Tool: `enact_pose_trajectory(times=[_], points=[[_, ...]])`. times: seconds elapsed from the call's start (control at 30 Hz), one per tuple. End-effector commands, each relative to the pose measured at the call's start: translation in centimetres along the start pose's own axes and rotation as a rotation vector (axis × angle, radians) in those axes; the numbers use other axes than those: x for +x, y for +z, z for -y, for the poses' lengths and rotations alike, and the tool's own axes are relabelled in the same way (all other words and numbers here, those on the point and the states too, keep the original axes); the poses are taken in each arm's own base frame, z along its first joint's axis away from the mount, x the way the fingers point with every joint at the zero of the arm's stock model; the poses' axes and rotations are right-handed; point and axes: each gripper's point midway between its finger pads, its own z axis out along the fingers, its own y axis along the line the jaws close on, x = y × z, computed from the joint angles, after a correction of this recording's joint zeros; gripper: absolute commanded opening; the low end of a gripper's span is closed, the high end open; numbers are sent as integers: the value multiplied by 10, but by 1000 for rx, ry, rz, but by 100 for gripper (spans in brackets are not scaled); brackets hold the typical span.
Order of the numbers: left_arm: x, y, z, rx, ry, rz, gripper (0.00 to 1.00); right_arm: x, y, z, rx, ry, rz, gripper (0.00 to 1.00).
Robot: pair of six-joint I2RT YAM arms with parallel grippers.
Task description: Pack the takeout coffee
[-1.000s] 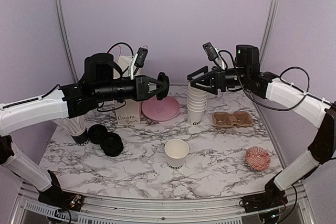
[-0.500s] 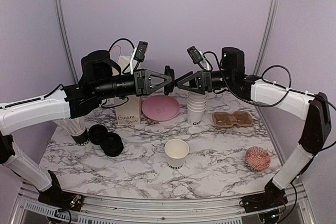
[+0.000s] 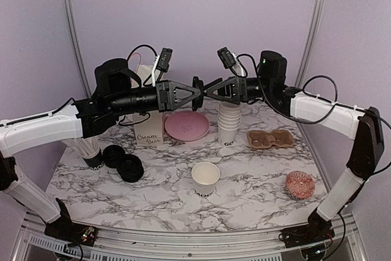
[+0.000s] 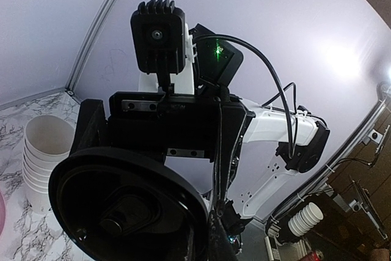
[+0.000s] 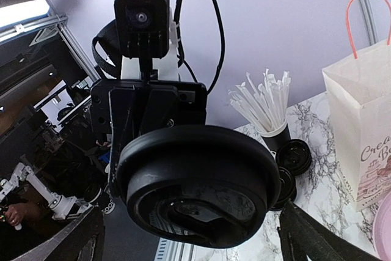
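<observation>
black lid point(image 3: 197, 85) | pinched in left end effector point(image 3: 192, 90) | right end effector point(image 3: 208, 89) spread wide, empty, lid just off its tips

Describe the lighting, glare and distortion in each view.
Top external: even, soft light, sharp throughout, faint shadows on the table. Left wrist: a glare patch on the purple wall, the frame rail bowed by the wide lens, the black lid close and dark. Right wrist: the same lid looms large, nearly featureless; bright strip upper left.
</observation>
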Motion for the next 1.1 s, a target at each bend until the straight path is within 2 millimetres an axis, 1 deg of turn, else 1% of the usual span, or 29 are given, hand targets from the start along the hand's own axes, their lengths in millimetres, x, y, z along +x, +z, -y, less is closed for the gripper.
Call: enact_pose_trajectory(times=[0.0,0.07,0.37,0.5,0.87,0.93,1.07], points=[[-2,5,1,28,9,9,5,-10,3,-11,-24,-24,10,95],[-2,6,0,29,9,9,5,-10,4,-10,-21,-19,11,94],[-3,8,0,32,10,12,5,-7,5,-4,-10,9,11,84],[-5,7,2,32,14,18,5,-4,5,0,-3,24,8,83],[-9,6,1,23,29,34,5,1,8,5,26,20,-7,83],[-10,6,2,26,30,35,5,2,8,7,33,26,-8,82],[-9,8,1,27,28,33,5,4,9,9,28,32,-11,75]])
